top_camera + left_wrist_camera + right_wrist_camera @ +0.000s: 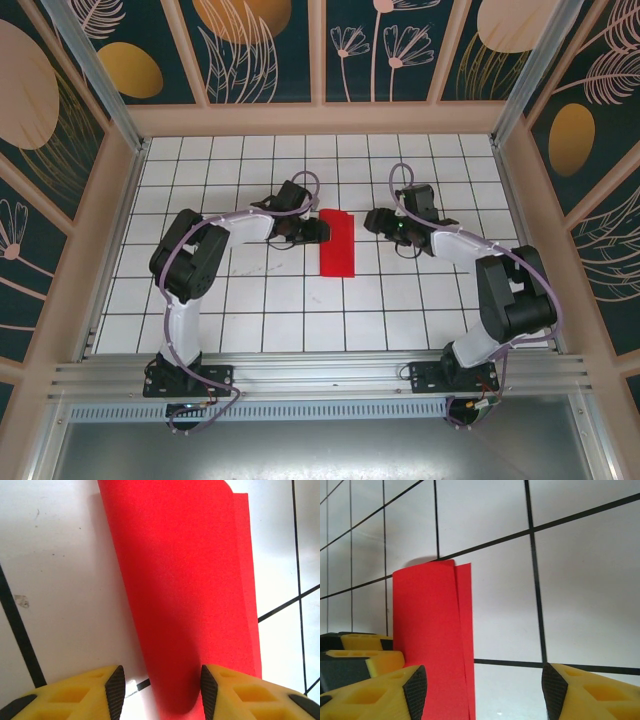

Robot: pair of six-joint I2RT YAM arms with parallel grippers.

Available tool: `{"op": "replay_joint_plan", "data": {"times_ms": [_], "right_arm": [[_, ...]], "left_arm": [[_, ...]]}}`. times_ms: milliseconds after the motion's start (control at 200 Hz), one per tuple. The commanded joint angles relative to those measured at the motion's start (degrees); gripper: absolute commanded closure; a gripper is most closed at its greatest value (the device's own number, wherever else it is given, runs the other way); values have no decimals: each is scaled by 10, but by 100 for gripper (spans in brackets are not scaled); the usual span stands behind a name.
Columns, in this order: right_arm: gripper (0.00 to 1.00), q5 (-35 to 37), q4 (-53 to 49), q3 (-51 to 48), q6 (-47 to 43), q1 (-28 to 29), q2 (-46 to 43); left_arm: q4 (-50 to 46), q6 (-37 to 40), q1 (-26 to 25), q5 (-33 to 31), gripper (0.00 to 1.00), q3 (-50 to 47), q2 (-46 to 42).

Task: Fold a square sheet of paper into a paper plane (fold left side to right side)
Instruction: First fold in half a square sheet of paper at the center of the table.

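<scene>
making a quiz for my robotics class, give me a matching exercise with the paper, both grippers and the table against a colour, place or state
1 paper
2 left gripper
3 right gripper
4 table

a white with a black grid
b open, right of the paper, apart from it
c red, folded over
d open, at the paper's left edge

Pairs: 1-c, 2-d, 3-b, 4-a

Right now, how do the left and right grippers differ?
Left gripper sits at the paper's left edge, paper partly between its jaws; right gripper stands clear to the paper's right, bare table between its jaws. Both are open.
</scene>
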Motion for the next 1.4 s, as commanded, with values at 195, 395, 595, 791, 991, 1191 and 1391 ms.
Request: {"op": "replay_joint_plan", "data": {"times_ms": [195, 395, 595, 791, 991, 1191, 1391], "right_arm": [[25, -10, 18, -26, 6, -8, -22], [13, -25, 52, -50, 27, -17, -39], [12, -24, 51, -52, 27, -18, -45], [11, -25, 51, -54, 27, -18, -45], [11, -26, 53, -55, 28, -18, -46], [11, -26, 53, -57, 28, -18, -46], [11, -26, 52, -57, 28, -18, -47]], "left_arm": [[-46, 47, -29, -3, 49, 31, 55], [-54, 54, -30, 0, 48, 42, 65], [-64, 53, -31, -6, 48, 56, 75], [-65, 48, -31, -6, 47, 61, 83], [-74, 52, -32, -15, 47, 67, 91], [-87, 58, -38, -25, 45, 83, 102], [-91, 58, -39, -31, 45, 89, 108]]}}
